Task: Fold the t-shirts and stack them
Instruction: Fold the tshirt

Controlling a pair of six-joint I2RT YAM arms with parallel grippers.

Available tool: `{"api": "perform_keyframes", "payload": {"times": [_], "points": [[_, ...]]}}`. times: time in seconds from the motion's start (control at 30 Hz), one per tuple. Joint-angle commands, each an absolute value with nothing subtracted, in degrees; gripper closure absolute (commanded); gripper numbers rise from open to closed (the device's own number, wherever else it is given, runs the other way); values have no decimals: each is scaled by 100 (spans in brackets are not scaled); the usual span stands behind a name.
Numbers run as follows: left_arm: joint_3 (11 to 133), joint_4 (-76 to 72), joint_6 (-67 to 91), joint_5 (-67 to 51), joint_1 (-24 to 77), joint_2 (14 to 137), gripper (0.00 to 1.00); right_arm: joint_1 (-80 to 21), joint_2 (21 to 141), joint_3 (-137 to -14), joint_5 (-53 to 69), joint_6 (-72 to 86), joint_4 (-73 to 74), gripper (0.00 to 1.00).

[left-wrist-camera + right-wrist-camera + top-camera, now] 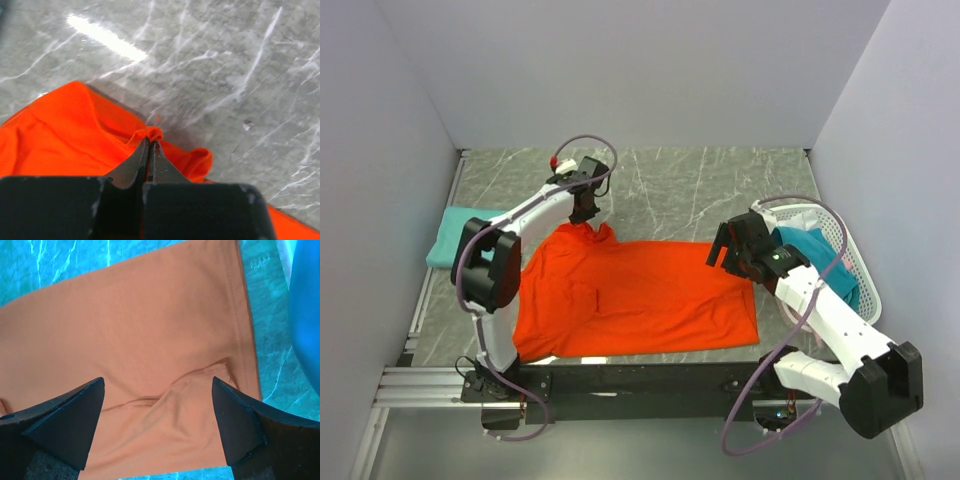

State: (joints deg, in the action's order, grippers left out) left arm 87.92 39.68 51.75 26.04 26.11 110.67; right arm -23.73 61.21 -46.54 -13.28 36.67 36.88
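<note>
done: teal shirt [450, 238] folded | orange shirt [640, 300] flat, unfolded | left gripper [150, 144] clamped on its corner | right gripper [157, 385] jaws apart | more in basket [857, 262]

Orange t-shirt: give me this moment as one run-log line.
left gripper: shut on orange t-shirt, far corner | right gripper: open, over its right edge | cloth: spread on table

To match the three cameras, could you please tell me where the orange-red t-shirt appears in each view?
Top external: the orange-red t-shirt lies spread at centre.
Left wrist: lower left, a bunched edge pinched in the shut left gripper.
Right wrist: fills most of the frame, under the open right gripper.
Shared landmark: the veined marble table.
</note>
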Motion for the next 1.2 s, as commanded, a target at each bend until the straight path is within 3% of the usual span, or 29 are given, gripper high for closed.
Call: {"api": "perform_keyframes", "payload": {"times": [0.0,0.3,0.67,1.17], "points": [[8264,3744,5212,2830,2637,10566,99,-2303,6336,-5053,-1582,3858,3762,7],[7129,3270,5326,2663,2689,9520,99,-2233,7838,-6020,-1950,4078,3726,7],[6575,3164,5396,2567,2716,8886,99,-1907,10176,-7505,-2320,4403,3990,14],[6328,3146,5396,2505,2725,8561,99,-1723,11188,-8015,-2856,4605,4289,17]]}}
